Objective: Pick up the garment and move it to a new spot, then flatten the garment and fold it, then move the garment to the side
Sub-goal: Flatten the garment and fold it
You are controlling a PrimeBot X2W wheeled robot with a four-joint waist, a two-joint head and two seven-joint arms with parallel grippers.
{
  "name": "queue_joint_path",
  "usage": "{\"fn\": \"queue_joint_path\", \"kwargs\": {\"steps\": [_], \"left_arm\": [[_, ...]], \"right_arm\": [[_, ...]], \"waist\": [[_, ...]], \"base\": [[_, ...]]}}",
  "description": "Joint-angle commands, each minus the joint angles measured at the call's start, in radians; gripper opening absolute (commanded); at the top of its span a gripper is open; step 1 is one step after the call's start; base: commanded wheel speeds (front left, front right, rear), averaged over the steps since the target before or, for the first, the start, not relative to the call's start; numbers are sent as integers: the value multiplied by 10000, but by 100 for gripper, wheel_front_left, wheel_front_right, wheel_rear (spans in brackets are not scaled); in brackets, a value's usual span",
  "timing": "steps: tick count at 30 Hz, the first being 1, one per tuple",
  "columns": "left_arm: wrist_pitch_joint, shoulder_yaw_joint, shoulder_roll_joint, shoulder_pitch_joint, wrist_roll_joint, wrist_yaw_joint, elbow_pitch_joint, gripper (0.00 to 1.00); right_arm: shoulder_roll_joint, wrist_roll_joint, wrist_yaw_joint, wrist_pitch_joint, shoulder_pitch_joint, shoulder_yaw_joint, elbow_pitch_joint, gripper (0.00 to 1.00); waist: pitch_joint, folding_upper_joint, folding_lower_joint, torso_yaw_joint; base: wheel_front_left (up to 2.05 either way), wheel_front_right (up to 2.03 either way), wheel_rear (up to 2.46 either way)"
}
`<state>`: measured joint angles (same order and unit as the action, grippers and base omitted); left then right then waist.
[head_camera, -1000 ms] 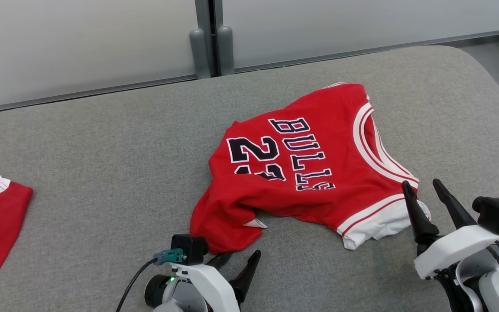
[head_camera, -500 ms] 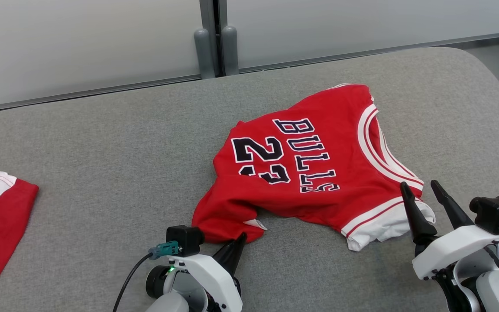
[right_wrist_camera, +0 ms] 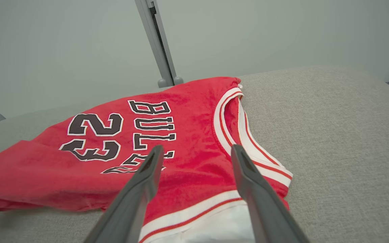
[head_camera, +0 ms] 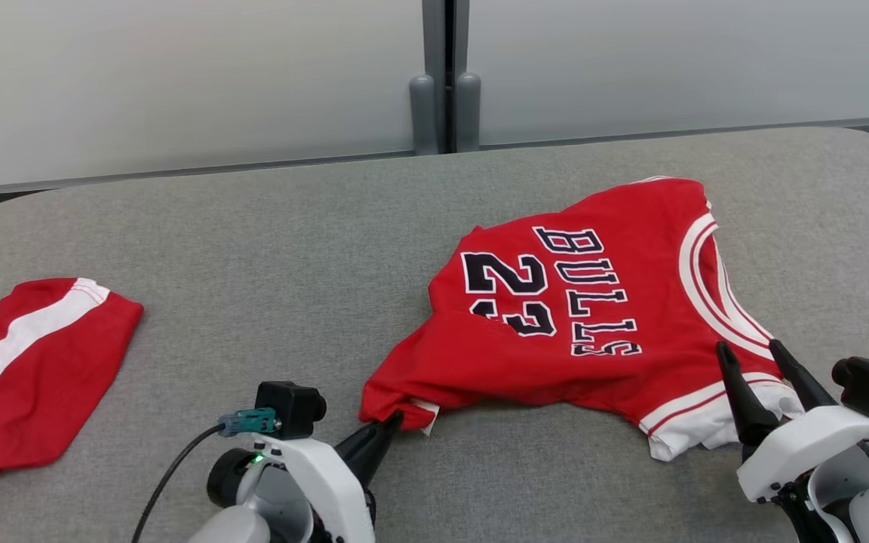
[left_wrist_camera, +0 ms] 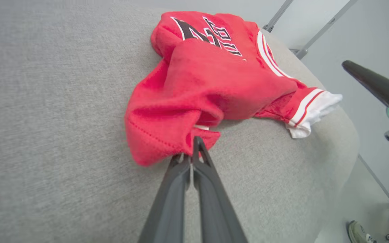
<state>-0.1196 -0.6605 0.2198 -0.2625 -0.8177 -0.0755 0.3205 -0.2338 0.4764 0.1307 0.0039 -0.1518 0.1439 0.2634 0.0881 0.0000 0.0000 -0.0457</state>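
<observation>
Red jersey [head_camera: 593, 324] crumpled on grey table [head_camera: 253, 226], toward its right.
Pinches its near hem in the closed left gripper [head_camera: 393, 421], probably for lifting; poises the right gripper [head_camera: 747, 347] wide over its white-edged end.

I see a red garment [head_camera: 600, 377] with black, white-edged lettering and white-and-red striped trim at my right; the red cloth [head_camera: 35, 400] at the left carries one white band. The worktop [head_camera: 253, 241] under both is plain flecked grey.
</observation>
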Motion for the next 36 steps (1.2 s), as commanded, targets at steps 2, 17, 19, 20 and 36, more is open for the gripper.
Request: {"fn": "queue_joint_path", "kwargs": {"steps": [2, 17, 19, 20, 36], "left_arm": [[-514, -108, 625, 236, 166, 112, -639, 0], [-3211, -1254, 4066, 539, 2227, 399, -2821, 0], [-3364, -1461, 4074, 622, 2369, 385, -2646, 2], [-3436, -1537, 4026, 694, 2342, 388, -2536, 15], [-2078, 61, 4103, 1879, 1001, 1837, -3801, 100]], "right_arm": [[-82, -13, 2, 132, 124, -54, 8, 100], [-201, -78, 2, 920, 383, -344, -131, 100], [-204, -52, 2, 1036, 411, -351, -148, 100], [-198, -42, 2, 1106, 425, -344, -166, 100], [-139, -108, 2, 1247, 586, -564, -463, 100]], "waist": [[-191, 0, 0, 246], [-335, 0, 0, 433], [-337, 0, 0, 420], [-343, 0, 0, 412], [-325, 0, 0, 325]], "base": [[0, 0, 0], [0, 0, 0], [0, 0, 0], [0, 0, 0], [0, 0, 0]]}}
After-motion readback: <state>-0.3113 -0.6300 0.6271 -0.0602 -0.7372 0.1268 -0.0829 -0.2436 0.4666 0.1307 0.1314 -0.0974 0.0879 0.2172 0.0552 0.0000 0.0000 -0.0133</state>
